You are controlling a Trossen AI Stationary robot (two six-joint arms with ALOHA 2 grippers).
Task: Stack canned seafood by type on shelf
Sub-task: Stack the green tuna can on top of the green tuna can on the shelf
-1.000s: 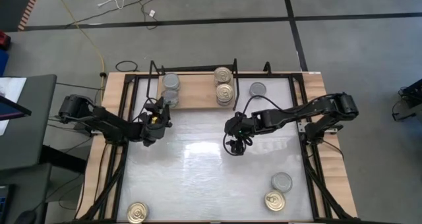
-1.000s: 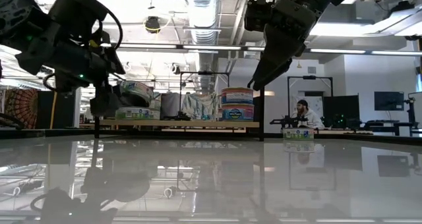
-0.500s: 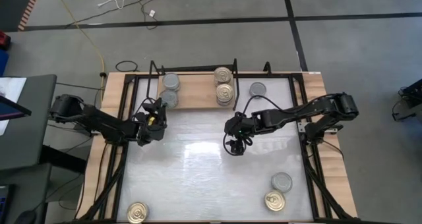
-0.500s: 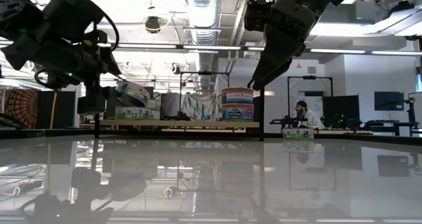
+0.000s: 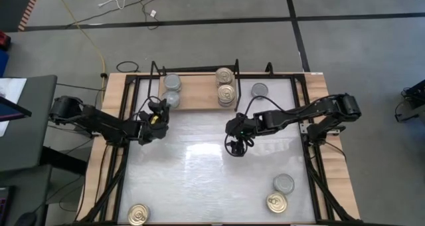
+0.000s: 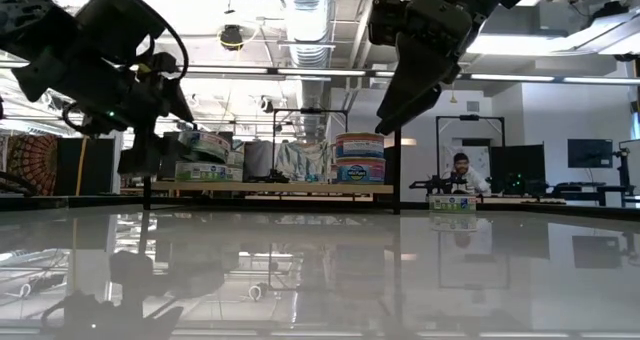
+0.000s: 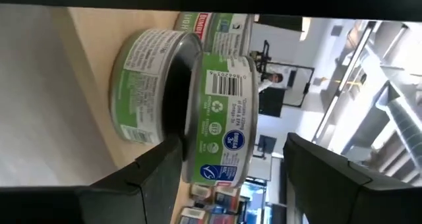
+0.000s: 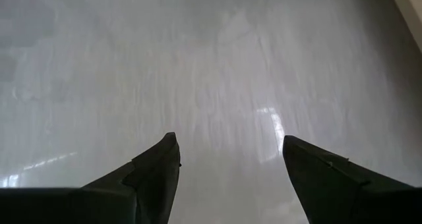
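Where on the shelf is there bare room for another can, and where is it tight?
On the shelf, the board lies bare between the grey-topped cans at its left end and the gold-topped stack at its right end. It is tight at the left end, where the left gripper sits open just in front of the grey cans. The right gripper hangs open over the white tabletop.

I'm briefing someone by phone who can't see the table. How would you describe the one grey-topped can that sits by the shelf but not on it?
Find the wooden shelf in its black wire frame along the table's far edge. Just past its right end, on the white tabletop, stands a single grey-topped can. Unlike the gold-topped cans next to it on the board, it is off the wood, alone and unstacked.
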